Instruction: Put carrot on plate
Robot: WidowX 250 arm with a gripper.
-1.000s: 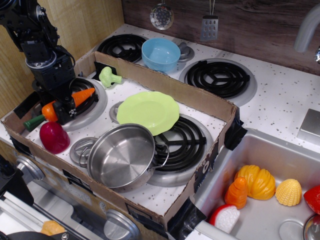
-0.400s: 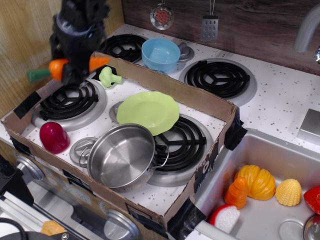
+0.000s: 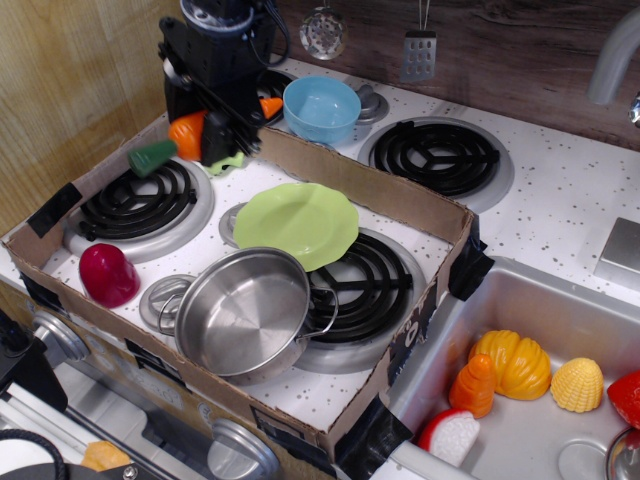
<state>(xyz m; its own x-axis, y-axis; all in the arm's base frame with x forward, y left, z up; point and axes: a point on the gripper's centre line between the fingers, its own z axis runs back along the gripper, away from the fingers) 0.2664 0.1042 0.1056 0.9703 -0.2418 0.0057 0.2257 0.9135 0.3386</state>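
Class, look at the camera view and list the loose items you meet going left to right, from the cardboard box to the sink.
red toy → carrot held by the gripper → steel pot → lime-green plate → stubby orange toy → yellow-orange squash toy → pale yellow toy

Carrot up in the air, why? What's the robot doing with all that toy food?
The robot arm's gripper is shut on the carrot and holds it above the back left of the toy stove, inside the cardboard box. The jaws hide the carrot's middle; its green stem end points left and its orange tip pokes out toward the blue bowl. The green plate lies empty in the middle, right of the carrot and nearer the front. The steel pot sits in front of it.
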